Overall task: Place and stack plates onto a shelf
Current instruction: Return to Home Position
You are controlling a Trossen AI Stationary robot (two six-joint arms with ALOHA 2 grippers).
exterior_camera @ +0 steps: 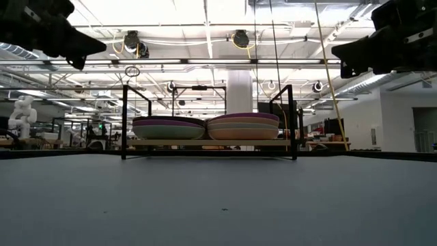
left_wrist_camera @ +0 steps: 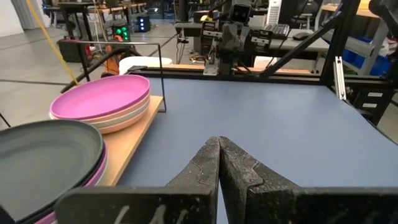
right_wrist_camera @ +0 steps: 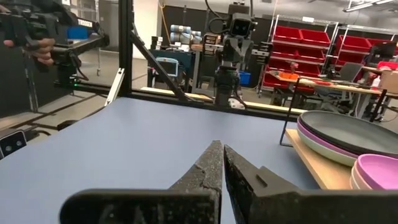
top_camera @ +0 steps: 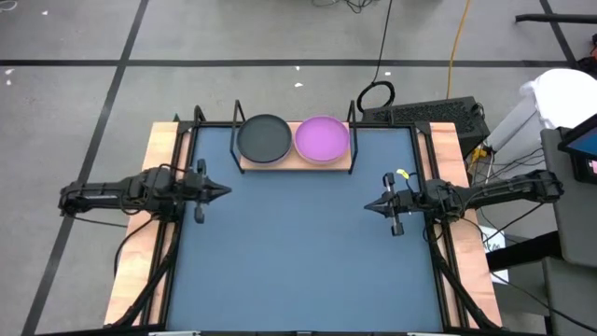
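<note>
Two stacks of plates rest on the shelf [top_camera: 244, 165], a light wooden board with black wire posts at the table's far edge. The left stack [top_camera: 264, 138] has a dark grey plate on top; the right stack [top_camera: 322, 138] has a purple plate on top. The low view shows both stacks [exterior_camera: 168, 127] [exterior_camera: 243, 126] several plates high. My left gripper [top_camera: 227, 191] hovers shut over the mat's left side, pointing right, holding nothing. My right gripper [top_camera: 367, 205] hovers shut over the mat's right side, pointing left, holding nothing.
A large dark blue mat [top_camera: 298, 252] covers the table between the arms. Black frame rails run along the table's left and right sides. A keyboard [top_camera: 429, 114] and cables lie beyond the far right corner.
</note>
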